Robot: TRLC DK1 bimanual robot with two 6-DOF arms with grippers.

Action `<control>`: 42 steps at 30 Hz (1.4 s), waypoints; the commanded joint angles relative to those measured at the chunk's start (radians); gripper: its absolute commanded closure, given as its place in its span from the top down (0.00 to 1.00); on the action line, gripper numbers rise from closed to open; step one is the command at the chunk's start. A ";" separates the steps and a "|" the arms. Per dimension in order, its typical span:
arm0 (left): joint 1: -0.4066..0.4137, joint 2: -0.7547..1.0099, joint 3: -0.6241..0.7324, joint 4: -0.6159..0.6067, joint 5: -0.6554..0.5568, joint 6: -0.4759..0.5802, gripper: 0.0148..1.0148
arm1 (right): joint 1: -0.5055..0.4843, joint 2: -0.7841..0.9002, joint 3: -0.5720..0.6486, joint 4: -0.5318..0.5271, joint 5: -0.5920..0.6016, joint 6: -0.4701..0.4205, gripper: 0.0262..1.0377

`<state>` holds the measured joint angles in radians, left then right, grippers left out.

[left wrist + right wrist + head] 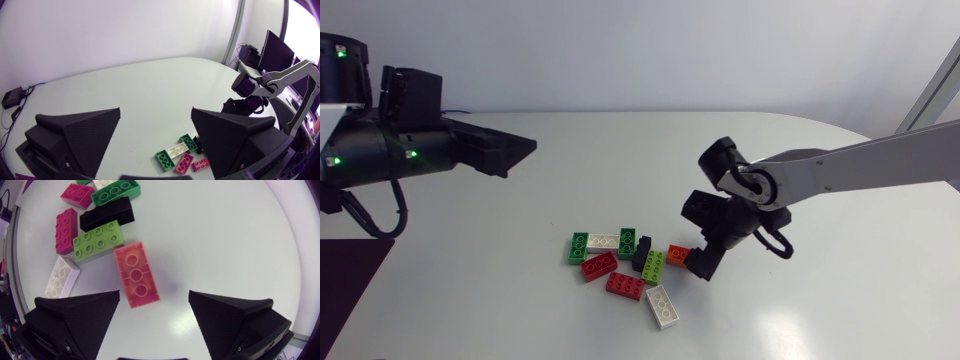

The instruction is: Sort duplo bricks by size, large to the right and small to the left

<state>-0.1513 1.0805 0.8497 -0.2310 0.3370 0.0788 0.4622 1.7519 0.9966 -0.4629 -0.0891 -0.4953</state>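
Brick cluster (624, 285) on the table (620, 170), right gripper (704, 266) at its right end

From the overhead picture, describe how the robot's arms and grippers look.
Left arm: bulky black housing, green indicator lights, looping black cable. Right arm: silver-grey link, black joints, black cable loop. Left gripper and right gripper: matte black, broad textured wedge fingers.

White table (620, 170) — duplo bricks (624, 286) lie clustered on it.

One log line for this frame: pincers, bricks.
left pincer: open, empty, away from pile | right pincer: open over orange brick, not gripping | bricks: one unsorted cluster
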 commanded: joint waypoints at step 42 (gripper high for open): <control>0.032 -0.024 -0.075 -0.001 0.002 0.013 0.97 | -0.235 -0.149 -0.101 0.046 -0.008 0.043 0.96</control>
<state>-0.1131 1.0710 0.7853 -0.2314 0.3370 0.0856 0.1505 1.6241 0.8524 -0.3939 -0.0971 -0.5182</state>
